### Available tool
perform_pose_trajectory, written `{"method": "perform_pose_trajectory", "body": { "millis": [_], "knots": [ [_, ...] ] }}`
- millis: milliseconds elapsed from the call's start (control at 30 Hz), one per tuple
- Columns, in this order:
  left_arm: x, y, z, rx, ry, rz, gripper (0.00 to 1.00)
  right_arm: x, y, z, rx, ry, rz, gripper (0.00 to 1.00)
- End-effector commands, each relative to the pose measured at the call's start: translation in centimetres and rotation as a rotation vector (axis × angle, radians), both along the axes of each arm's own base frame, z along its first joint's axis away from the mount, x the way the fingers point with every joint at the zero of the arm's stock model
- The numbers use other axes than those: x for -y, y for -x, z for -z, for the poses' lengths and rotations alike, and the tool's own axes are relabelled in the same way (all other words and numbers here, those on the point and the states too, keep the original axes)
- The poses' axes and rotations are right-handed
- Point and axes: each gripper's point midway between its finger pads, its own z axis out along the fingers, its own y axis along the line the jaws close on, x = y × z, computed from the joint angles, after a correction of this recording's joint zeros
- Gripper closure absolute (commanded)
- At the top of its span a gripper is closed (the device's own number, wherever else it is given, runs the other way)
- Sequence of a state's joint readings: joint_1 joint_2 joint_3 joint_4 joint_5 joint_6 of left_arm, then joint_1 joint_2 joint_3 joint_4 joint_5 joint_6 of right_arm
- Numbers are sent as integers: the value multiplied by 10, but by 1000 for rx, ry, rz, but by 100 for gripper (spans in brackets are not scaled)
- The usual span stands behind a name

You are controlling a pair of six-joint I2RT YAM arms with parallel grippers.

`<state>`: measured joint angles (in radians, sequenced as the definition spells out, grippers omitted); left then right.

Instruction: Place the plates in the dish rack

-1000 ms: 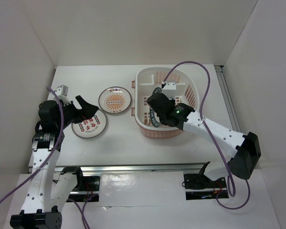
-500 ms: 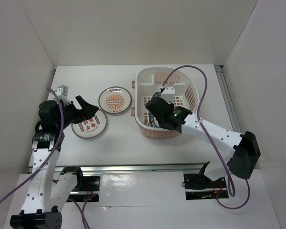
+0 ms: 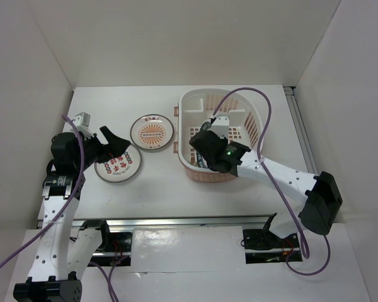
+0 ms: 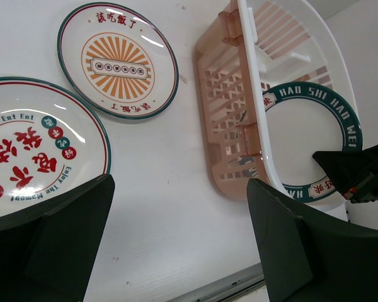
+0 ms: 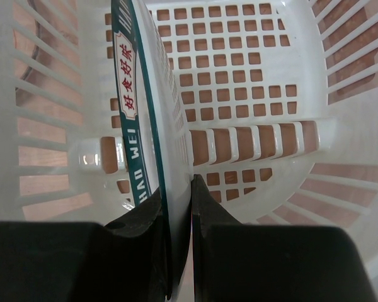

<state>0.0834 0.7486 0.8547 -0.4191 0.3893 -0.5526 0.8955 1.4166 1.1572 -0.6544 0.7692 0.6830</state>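
Observation:
The dish rack (image 3: 214, 92) stands right of centre on the table. My right gripper (image 3: 200, 150) reaches down into its near left part, shut on the green-rimmed plate (image 5: 148, 107), which stands on edge between the pads (image 5: 205, 207) over the slotted grid (image 5: 258, 82). That plate (image 4: 315, 141) also shows through the rack's wall (image 4: 230, 119) in the left wrist view. The sunburst plate (image 3: 152, 132) and the red-character plate (image 3: 118, 165) lie flat left of the rack. My left gripper (image 3: 116, 148) hovers open over the red-character plate's far edge, empty.
White walls enclose the table on three sides. A metal rail (image 3: 189, 221) runs along the near edge. The right arm's purple cable (image 3: 264, 119) arcs over the rack.
The right gripper has carried the green-rimmed plate a little left and nearer inside the rack. The left arm has not moved.

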Motion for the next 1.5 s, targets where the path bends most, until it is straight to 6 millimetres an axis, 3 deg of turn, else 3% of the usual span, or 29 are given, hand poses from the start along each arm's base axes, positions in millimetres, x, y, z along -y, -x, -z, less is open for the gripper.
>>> {"method": "perform_pose_trajectory", "body": {
  "millis": [0, 400, 600, 700, 767, 1100, 1133, 1367, 1467],
  "knots": [
    [1, -1, -10, 51, -14, 13, 0, -11, -4, 1, 33, -36, 17, 100],
    [1, -1, -10, 51, -14, 13, 0, -25, 0, 12, 8, 23, 28, 94],
    [1, -1, -10, 51, -14, 13, 0, -31, 0, 8, 18, 8, 19, 75],
    [1, -1, -10, 51, -14, 13, 0, -31, 0, 11, 13, 15, 19, 74],
    [1, -1, -10, 51, -14, 13, 0, -33, -1, 8, 18, 8, 19, 66],
    [1, 0, -8, 42, -13, 13, 0, -39, -1, 7, 11, 18, 9, 52],
    [1, 0, -8, 42, -13, 13, 0, -40, -2, 4, 17, 9, 10, 46],
    [1, 0, -12, 51, -14, 13, 0, -44, 4, -12, 33, -22, -3, 35],
    [1, 0, -12, 51, -14, 13, 0, -41, 6, -19, 41, -43, 3, 24]
  ]
}}
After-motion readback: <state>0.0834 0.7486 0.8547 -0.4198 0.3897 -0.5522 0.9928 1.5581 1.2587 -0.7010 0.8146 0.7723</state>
